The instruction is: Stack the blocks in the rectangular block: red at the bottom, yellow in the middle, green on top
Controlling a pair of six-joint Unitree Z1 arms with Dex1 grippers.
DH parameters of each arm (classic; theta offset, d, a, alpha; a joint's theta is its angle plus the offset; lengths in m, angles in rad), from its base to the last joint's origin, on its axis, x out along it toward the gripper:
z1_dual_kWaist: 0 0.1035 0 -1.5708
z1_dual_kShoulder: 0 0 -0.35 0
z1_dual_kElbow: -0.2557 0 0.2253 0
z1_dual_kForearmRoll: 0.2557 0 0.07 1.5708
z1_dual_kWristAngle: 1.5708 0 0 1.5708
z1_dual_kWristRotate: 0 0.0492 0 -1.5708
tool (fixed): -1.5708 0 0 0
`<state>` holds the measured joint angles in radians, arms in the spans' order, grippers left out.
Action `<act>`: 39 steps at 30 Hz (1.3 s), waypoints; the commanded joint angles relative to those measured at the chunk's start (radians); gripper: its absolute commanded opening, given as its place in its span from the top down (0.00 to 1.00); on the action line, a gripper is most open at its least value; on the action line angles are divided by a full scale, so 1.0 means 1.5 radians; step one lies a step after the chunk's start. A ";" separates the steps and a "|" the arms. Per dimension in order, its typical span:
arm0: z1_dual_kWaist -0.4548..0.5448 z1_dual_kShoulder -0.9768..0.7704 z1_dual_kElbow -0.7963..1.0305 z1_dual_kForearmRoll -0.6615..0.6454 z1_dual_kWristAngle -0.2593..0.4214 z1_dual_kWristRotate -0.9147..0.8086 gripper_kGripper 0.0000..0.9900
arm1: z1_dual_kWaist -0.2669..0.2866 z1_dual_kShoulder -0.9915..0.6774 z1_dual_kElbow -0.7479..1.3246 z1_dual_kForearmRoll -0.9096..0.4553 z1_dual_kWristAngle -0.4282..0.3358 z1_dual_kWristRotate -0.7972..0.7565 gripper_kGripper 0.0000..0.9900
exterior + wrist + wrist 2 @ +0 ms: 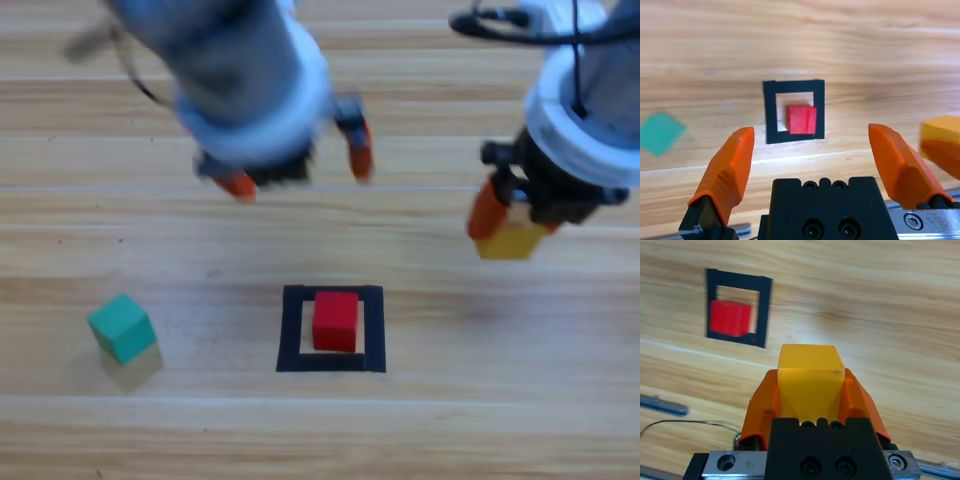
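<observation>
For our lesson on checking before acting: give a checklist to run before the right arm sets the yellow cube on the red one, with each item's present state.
1. Red cube inside the tape square: ok.
2. Red cube's top bare: ok.
3. Yellow cube held in right gripper: ok.
4. Yellow cube above the red: not ok, off to the right.
5. Left gripper away from the square, jaws open: ok.
6. Green cube outside the square: ok.

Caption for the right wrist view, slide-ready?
Right gripper holds yellow cube above the table; red cube inside tape square.
</observation>
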<state>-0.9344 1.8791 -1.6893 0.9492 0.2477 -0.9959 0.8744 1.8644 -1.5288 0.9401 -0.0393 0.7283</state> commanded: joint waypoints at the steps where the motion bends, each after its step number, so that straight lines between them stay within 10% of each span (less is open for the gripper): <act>1: 0.044 -0.118 0.093 0.008 0.025 0.070 0.04 | 0.080 0.112 -0.109 0.083 -0.006 0.047 0.98; 7: 0.112 -0.175 0.139 -0.005 0.024 0.236 0.06 | 0.096 0.193 -0.192 0.113 0.019 0.087 0.98; 15: 0.160 -0.415 0.436 -0.250 0.039 0.311 0.05 | 0.112 0.257 -0.279 0.141 0.023 0.121 0.99; 39: 0.186 -0.369 0.473 -0.211 -0.031 0.371 0.01 | 0.117 0.406 -0.462 0.237 0.014 0.175 0.98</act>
<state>-0.6735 1.3035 -0.9999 0.6295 0.2168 -0.4433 1.0214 2.3819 -2.2109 1.2876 -0.0151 0.9778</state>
